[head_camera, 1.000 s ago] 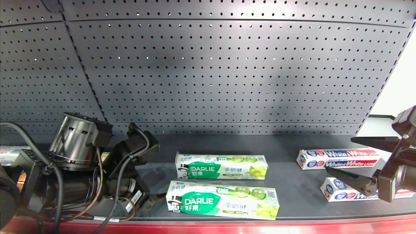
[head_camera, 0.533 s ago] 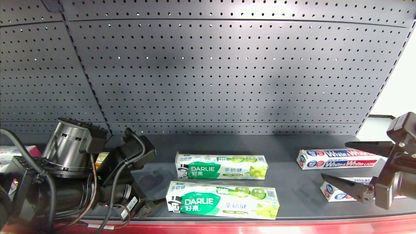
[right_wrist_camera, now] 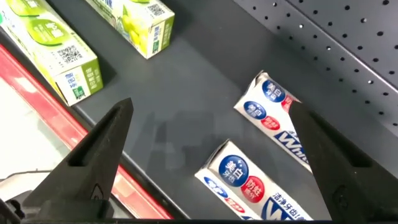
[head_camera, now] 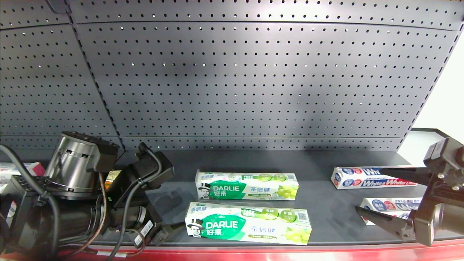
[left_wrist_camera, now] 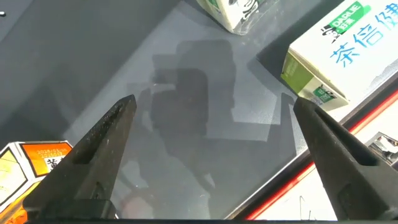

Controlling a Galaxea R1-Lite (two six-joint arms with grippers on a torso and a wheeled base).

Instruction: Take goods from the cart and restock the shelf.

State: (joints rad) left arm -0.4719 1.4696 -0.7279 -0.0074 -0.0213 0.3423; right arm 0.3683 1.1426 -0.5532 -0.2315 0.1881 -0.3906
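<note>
A: Where do the goods lie?
B: Two long green-and-white cardboard toothpaste boxes [head_camera: 248, 223] lie flat, one behind the other, on the matt dark-grey metal shelf [head_camera: 326, 214]. Two white, red and blue cartons [head_camera: 362, 177] lie to their right.
A: And the jaws?
B: On the left gripper [left_wrist_camera: 212, 106] and the right gripper [right_wrist_camera: 211, 106], the tapered black jaws gape wide and hold nothing.

The left arm [head_camera: 72, 210] lies low on the left side, with its metal wrist joint [head_camera: 78, 163] standing up. The left gripper [left_wrist_camera: 214, 106] is open, its 2 dark fingers [left_wrist_camera: 99, 155] spread wide apart. The right arm [head_camera: 440, 214] comes in from the right side. The right gripper [head_camera: 369, 189] is also wide open, 1 finger above the other, both pointing to the left.
</note>
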